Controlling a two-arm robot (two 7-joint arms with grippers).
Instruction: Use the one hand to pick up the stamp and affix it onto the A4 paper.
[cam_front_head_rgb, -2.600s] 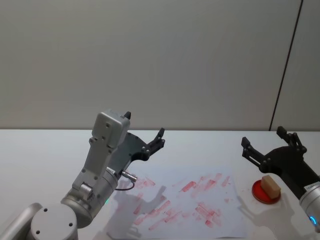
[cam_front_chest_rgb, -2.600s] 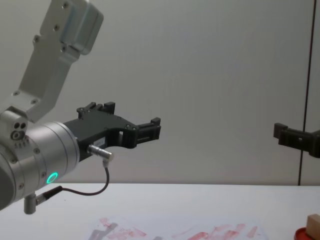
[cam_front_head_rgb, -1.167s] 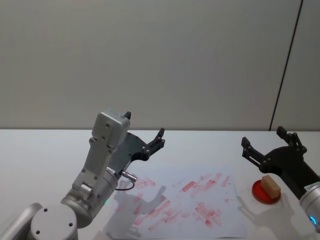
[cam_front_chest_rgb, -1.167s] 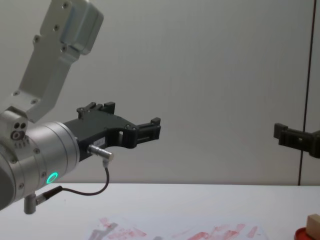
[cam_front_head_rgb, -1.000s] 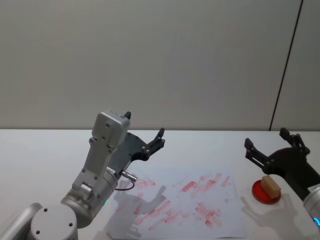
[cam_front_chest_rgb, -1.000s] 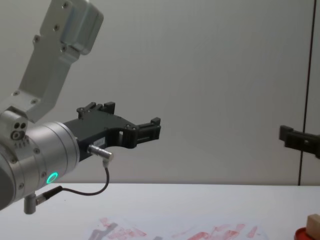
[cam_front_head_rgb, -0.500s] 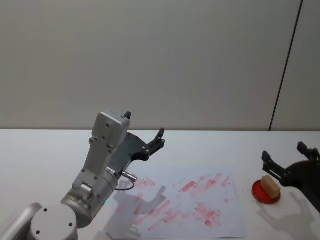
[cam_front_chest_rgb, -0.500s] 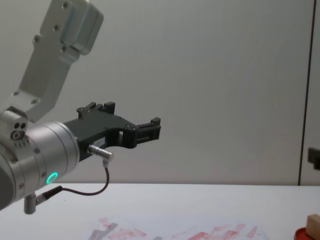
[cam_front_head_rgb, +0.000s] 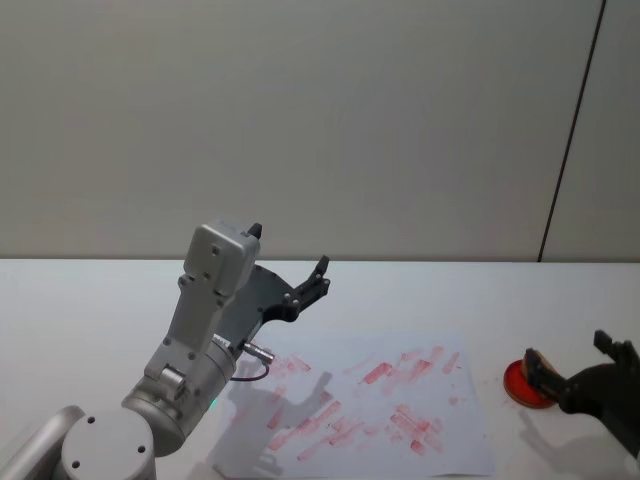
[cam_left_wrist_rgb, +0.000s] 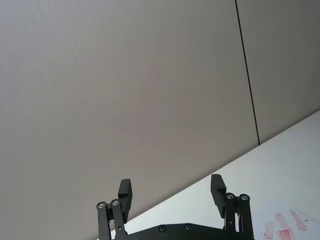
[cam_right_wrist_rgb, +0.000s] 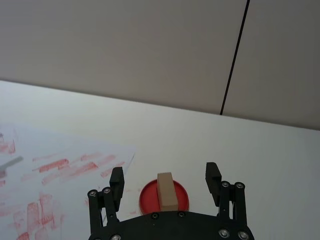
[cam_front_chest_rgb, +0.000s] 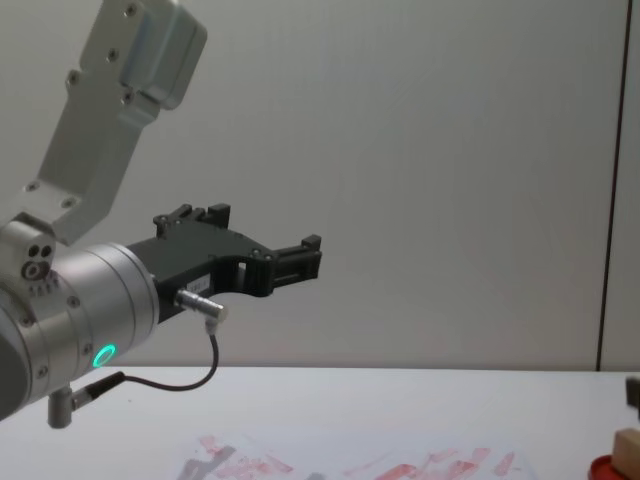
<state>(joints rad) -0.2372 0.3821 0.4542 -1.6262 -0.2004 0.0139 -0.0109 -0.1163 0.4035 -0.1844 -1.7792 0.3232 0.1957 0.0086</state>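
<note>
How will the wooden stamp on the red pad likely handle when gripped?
The stamp looks a rigid wooden block: probably light and firm in the open right tool near it. Standing narrow and upright on the ink pad, it may tip if nudged sideways. Left tool idles raised.

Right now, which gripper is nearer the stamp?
The right gripper, open, low at the stamp on the red ink pad; the left gripper is raised far off.
</note>
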